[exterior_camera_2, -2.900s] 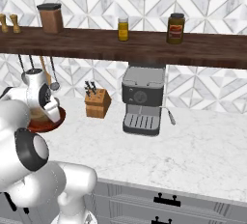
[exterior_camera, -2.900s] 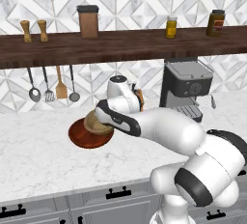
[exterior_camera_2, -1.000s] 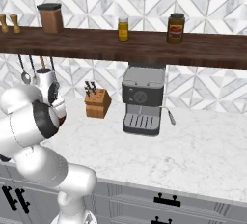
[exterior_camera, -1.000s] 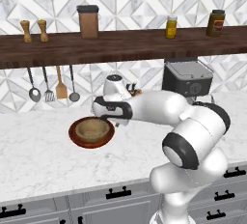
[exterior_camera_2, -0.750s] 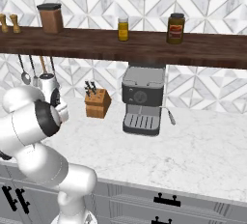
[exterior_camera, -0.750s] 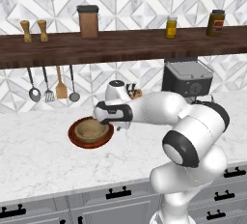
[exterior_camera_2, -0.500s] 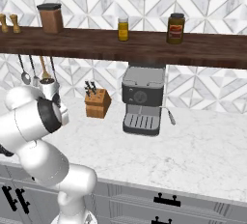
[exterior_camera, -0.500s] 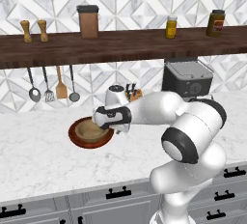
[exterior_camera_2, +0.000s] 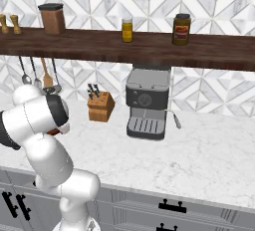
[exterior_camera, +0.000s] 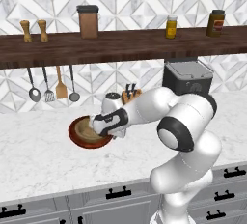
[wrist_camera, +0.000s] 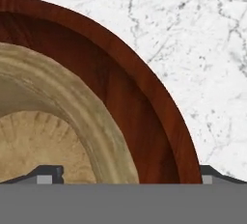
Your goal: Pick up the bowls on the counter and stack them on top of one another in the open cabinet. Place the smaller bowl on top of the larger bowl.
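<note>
Dropped lower since a moment ago, so my gripper (wrist_camera: 128, 172) now straddles both rims, fingers spread wide, one tip inside the smaller bowl (wrist_camera: 53, 117), which sits nested in the larger bowl (exterior_camera: 77, 138) on the counter (exterior_camera: 43, 162).

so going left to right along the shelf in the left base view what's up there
Two small wooden shakers → brown lidded canister → yellow jar → dark jar with red label.
</note>
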Motion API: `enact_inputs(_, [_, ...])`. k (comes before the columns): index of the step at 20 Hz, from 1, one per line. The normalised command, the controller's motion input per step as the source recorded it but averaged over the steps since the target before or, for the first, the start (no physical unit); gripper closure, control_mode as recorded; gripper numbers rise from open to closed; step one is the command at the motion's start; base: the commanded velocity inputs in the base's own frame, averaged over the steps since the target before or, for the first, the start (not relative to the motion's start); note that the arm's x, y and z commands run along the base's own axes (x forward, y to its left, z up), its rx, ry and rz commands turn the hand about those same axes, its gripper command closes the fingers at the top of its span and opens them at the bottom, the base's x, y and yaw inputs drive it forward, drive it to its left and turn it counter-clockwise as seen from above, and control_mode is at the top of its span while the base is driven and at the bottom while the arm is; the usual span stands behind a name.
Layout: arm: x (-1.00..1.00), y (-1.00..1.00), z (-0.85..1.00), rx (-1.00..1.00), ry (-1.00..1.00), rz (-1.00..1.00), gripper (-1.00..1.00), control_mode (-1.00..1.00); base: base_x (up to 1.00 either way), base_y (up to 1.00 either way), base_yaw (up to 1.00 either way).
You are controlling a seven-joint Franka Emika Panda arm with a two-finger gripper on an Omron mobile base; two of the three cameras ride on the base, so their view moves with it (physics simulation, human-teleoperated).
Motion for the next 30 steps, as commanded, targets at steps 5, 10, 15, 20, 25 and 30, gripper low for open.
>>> enact_inputs(5, [0.03,0.08,-0.14,0.00,0.00,0.01,1.00,-1.00,0.00,0.00,0.00])
enact_inputs(10, [-0.01,0.00,0.03,0.00,-0.01,0.00,1.00,-1.00,0.00,0.00,0.00])
enact_inputs(15, [-0.73,-0.39,0.67,0.00,-0.17,-0.08,1.00,-1.00,0.00,0.00,0.00])
enact_inputs(20, [-1.00,-0.95,1.00,0.03,-0.30,-0.20,1.00,-1.00,0.00,0.00,0.00])
enact_inputs(25, [-0.70,-0.85,1.00,0.10,-0.25,-0.22,1.00,-1.00,0.00,0.00,0.00])
enact_inputs(30, [-0.45,-0.70,1.00,0.13,-0.04,-0.27,1.00,-1.00,0.00,0.00,0.00])
